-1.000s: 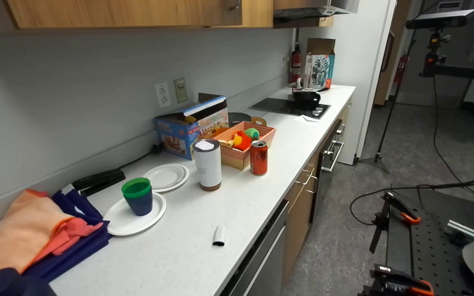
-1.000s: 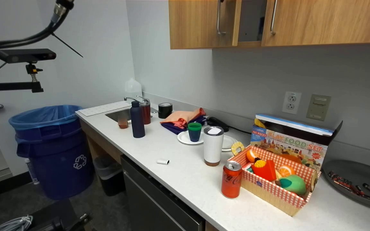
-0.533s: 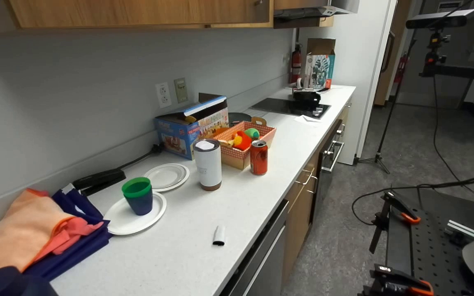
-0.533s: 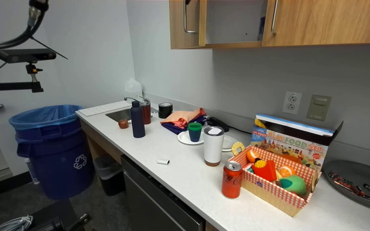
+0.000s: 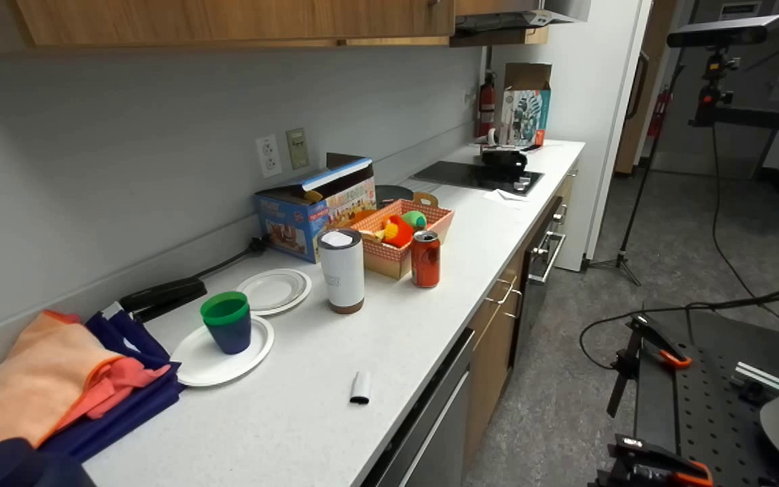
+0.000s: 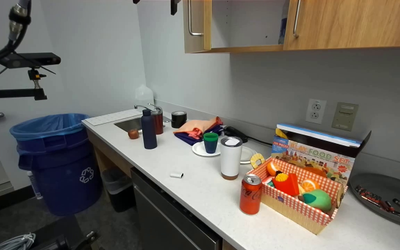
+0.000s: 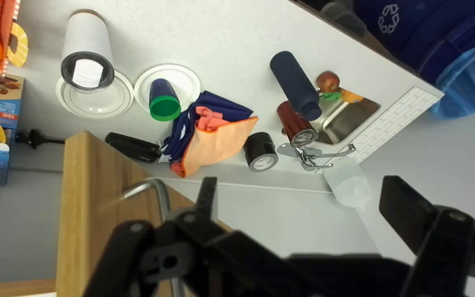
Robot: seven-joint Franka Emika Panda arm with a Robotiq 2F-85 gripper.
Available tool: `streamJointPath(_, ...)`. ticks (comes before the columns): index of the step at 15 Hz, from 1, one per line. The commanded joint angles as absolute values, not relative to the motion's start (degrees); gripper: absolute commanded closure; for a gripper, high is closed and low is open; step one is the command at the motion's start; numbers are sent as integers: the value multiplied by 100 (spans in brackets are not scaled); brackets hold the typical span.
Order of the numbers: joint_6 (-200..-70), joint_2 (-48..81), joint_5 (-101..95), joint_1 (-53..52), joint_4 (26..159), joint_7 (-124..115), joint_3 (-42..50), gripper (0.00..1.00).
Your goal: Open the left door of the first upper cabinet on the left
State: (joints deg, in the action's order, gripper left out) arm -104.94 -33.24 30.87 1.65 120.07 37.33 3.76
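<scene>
Cabinet door (image 7: 111,185) nearest the jaws: swung well out, its wooden face just beside the gripper (image 7: 303,204) in the wrist view.
Jaws: spread wide, holding nothing; the fingers (image 7: 404,212) stand far apart.
Handle (image 6: 190,19): silver, on that left-hand door; a finger overlaps it in the wrist view, contact cannot be told. In an exterior view dark bits of the gripper (image 6: 174,7) show left of it, at the top edge.
Upper cabinet (image 6: 248,48): wall-hung, honey-brown, its inside in sight past the door; a dark blue object (image 6: 283,29) is partly hidden there.
Neighbouring door (image 6: 352,24): closed.
Counter (image 6: 200,189) below: white tumbler (image 6: 230,159) upright; blue-and-green cup (image 6: 210,143) on a white plate (image 6: 198,149); red can (image 6: 250,196) just beside the basket (image 6: 290,211) of toy food (image 6: 286,184).
Sink (image 6: 130,125) end: dark blue bottle (image 6: 148,130), upright.
Floor: blue bin (image 6: 57,166) with a bag liner.
</scene>
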Motion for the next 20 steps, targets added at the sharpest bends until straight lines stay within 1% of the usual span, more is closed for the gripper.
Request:
streamJointPath(1, -10605, -3699, 2187, 12, 12158, 3779, 412, 0)
streamJointPath(3, -10729, -3667, 1523, 91, 12104, 3697, 419, 0)
streamJointPath(6, -11573, -3433, 998, 95, 12041, 3624, 611, 0)
streamJointPath(9, -12544, -3115, 1038, -42, 11963, 3640, 859, 0)
streamJointPath(12, -13070, -2896, 1244, -250, 11907, 3771, 1045, 0)
streamJointPath(18, -13109, -2855, 1570, -639, 11813, 3968, 1276, 0)
streamJointPath(20, -13064, -2818, 1475, -596, 11734, 3877, 1244, 0)
